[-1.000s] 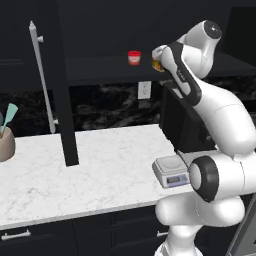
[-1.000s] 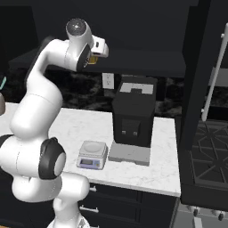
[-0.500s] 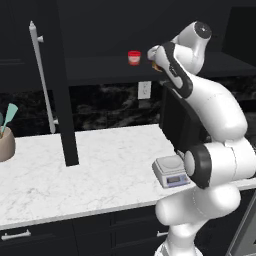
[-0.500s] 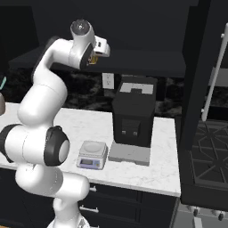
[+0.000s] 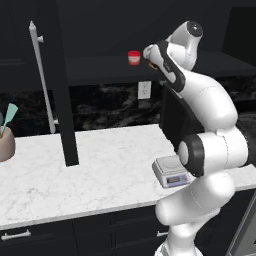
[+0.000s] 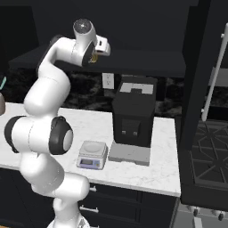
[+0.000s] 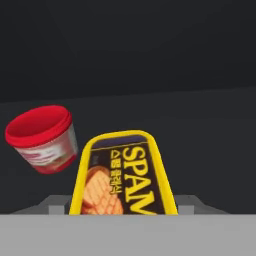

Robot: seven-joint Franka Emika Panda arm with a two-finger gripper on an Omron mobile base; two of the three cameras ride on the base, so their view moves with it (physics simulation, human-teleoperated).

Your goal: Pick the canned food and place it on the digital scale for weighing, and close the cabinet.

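The canned food (image 7: 122, 180), a yellow tin with a dark label face, lies on the black shelf inside the cabinet, just right of a red-and-white cup (image 7: 44, 140). It fills the bottom middle of the hand view, and a grey finger stub shows on each side, clear of its edges. My gripper (image 5: 149, 54) (image 6: 99, 52) is raised to the shelf with the can (image 5: 152, 64) at its tips. It looks open around the can. The digital scale (image 5: 172, 172) (image 6: 92, 153) sits bare on the marble counter. The cabinet door (image 5: 62, 100) stands open, its silver handle (image 5: 42, 75) facing left.
A large black machine (image 6: 133, 116) with a grey tray stands right of the scale. The red cup (image 5: 133, 57) is close beside my gripper. A brown utensil pot (image 5: 5, 145) sits at the counter's left end. Another open door (image 6: 200, 67) hangs at the right.
My hand has edged a little further in toward the shelf while the elbow swung higher. The can, the cup and the scale have stayed put.
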